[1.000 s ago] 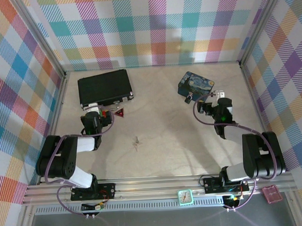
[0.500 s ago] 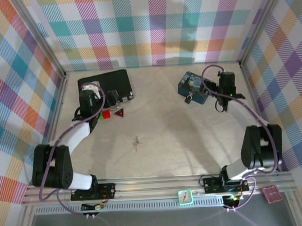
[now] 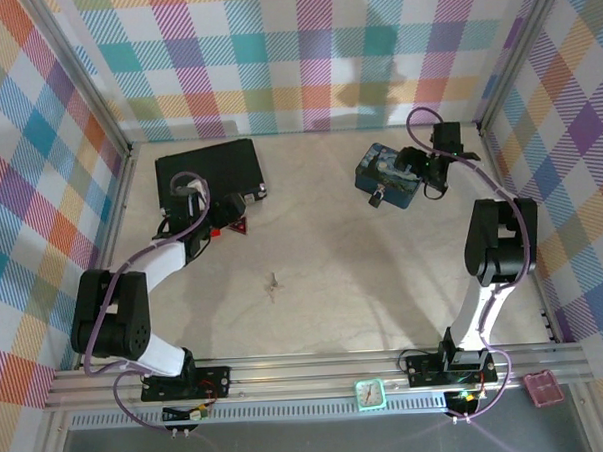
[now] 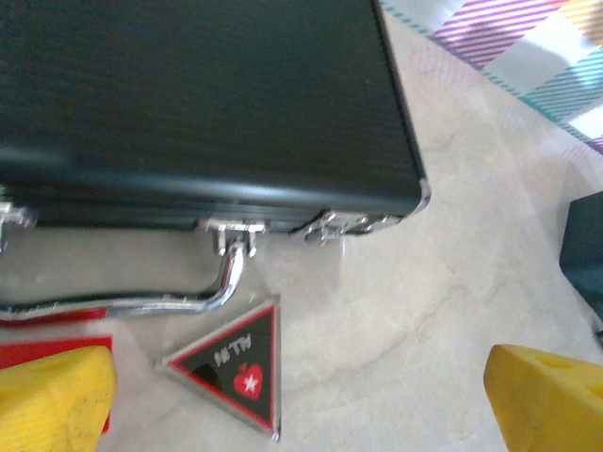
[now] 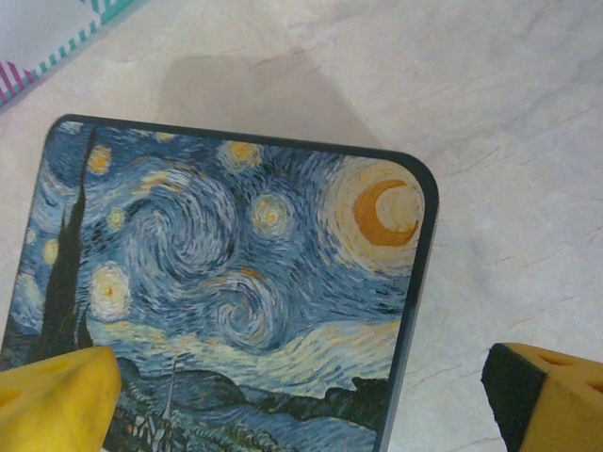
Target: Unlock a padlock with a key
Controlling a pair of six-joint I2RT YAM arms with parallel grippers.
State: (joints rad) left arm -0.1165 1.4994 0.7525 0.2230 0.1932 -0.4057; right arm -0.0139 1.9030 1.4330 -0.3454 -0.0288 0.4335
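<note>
The padlock is a tiny dark block at the near edge of the blue starry-night tin. The key lies alone on the beige floor in the middle, far from both arms. My right gripper hovers open over the tin's right part; in the right wrist view its yellow fingertips straddle the painted lid. My left gripper hangs open by the black case's front edge, with nothing between its yellow fingertips. The padlock is hidden in both wrist views.
A black case with silver latches and a chrome handle lies at the back left. A red triangle piece and a red flat piece lie in front of it. Plaid walls enclose the floor.
My left gripper has swung right, off the case top, to its front edge above the triangle. My right gripper has moved slightly back, still over the tin's right part.
</note>
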